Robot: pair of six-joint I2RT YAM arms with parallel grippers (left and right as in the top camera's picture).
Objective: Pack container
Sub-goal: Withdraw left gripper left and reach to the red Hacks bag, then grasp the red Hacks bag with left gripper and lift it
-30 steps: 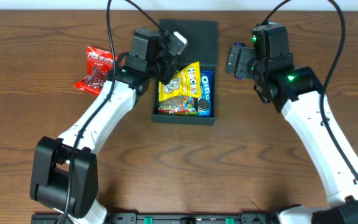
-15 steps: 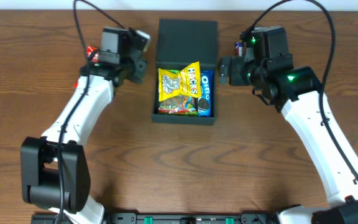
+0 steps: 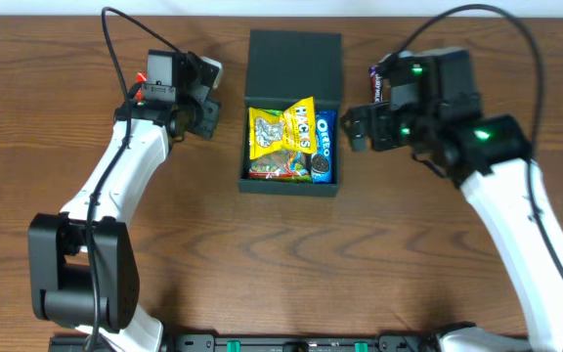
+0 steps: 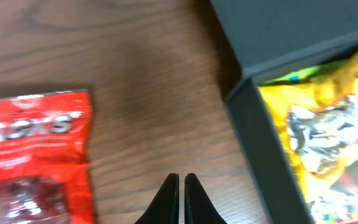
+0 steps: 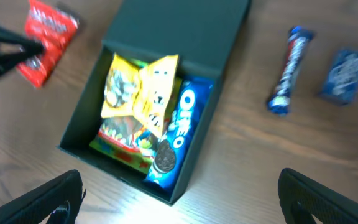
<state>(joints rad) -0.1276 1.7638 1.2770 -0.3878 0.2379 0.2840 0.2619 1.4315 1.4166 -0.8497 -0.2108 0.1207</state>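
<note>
Container (image 3: pixel 289 188) sits mid-worktop toward the far edge, lid (image 3: pixel 296 61) laid open flat toward that edge. Inside are a yellow packet (image 3: pixel 283 132) on the left and an Oreo pack (image 3: pixel 324 147) along the right wall. My left gripper (image 4: pixel 181 183) is pinched fully closed and empty - over bare wood between the red packet (image 4: pixel 33 155) and the container's left wall. My right gripper (image 3: pixel 355 127) is spread wide, nothing in it, just beside the right wall. Snack bar (image 5: pixel 289 70) and blue packet (image 5: pixel 347 74) lie right of the container.
</note>
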